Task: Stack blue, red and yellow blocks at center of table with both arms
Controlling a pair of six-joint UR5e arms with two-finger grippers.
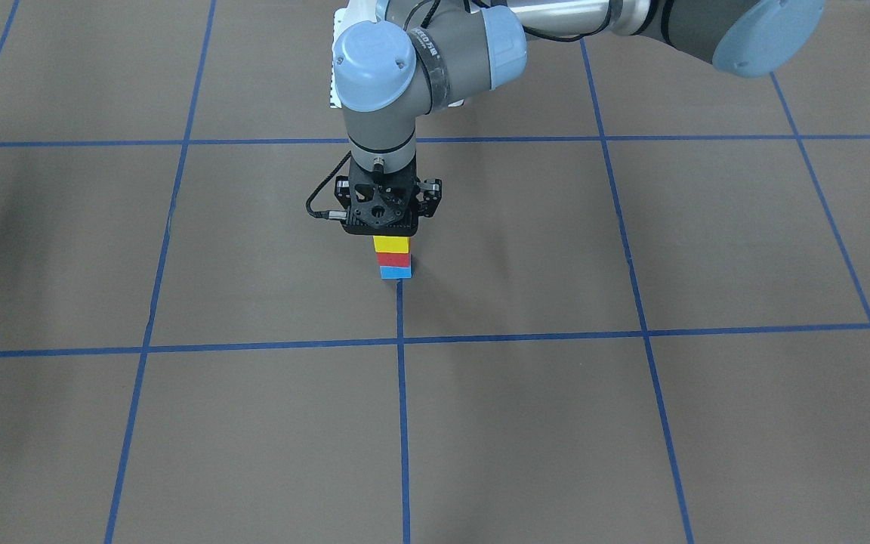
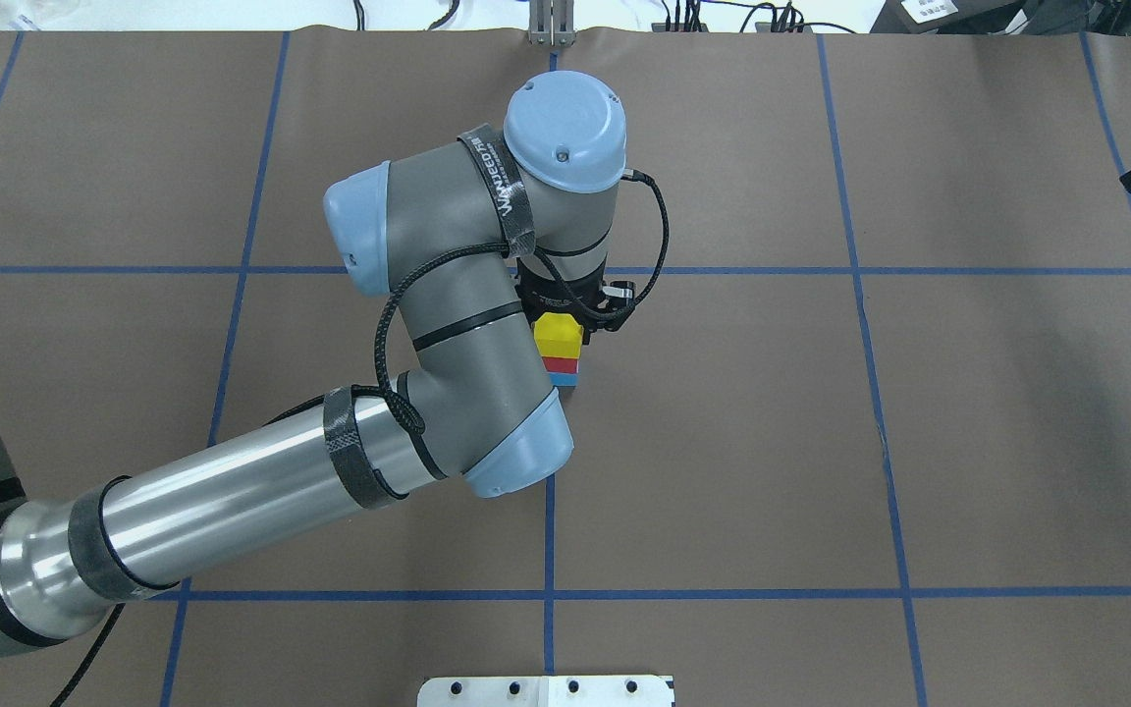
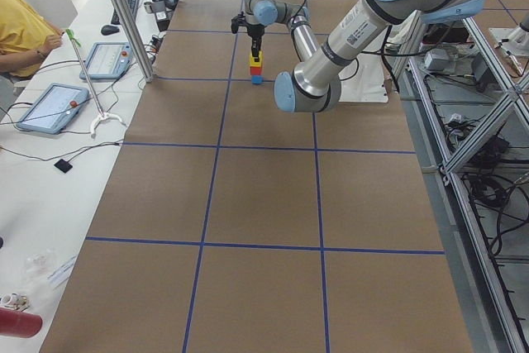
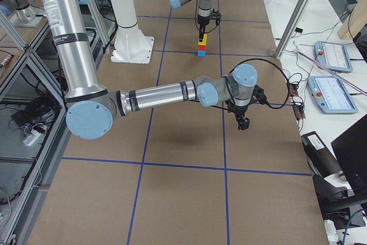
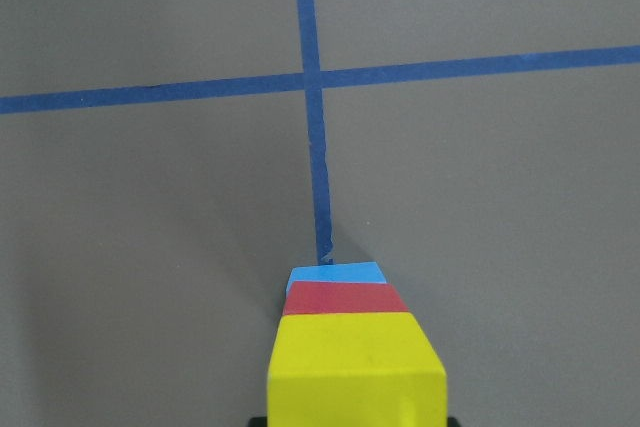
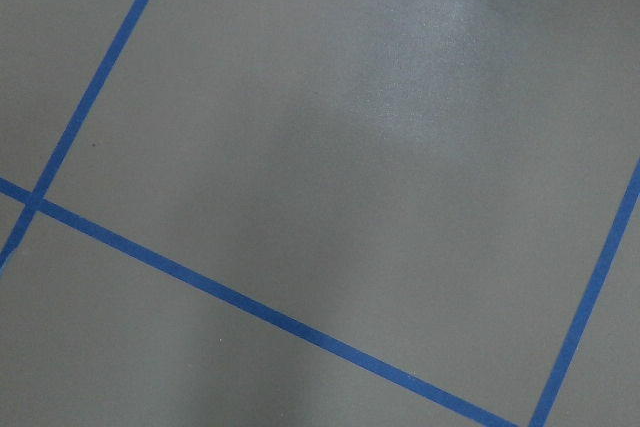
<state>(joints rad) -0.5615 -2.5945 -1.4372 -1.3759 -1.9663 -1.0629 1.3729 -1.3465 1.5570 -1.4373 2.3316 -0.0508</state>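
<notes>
A stack stands at the table's centre on a blue tape line: blue block [image 1: 396,273] at the bottom, red block [image 1: 394,260] in the middle, yellow block [image 1: 391,244] on top. My left gripper [image 1: 391,235] points straight down over the stack. Its fingertips are at the top of the yellow block's sides, and it is about half open and opening, letting go of it. In the left wrist view the yellow block [image 5: 355,367] fills the bottom edge above red [image 5: 345,299] and blue [image 5: 336,273]. My right gripper [image 4: 243,121] hangs above bare table far to the right; I cannot tell if it is open or shut.
The brown table cover [image 1: 631,423] has a grid of blue tape lines. A tape crossing [image 1: 402,340] lies just beyond the stack on the operators' side. Tablets and cables [image 3: 51,105] lie on the side bench. A person in yellow [image 3: 21,26] sits there.
</notes>
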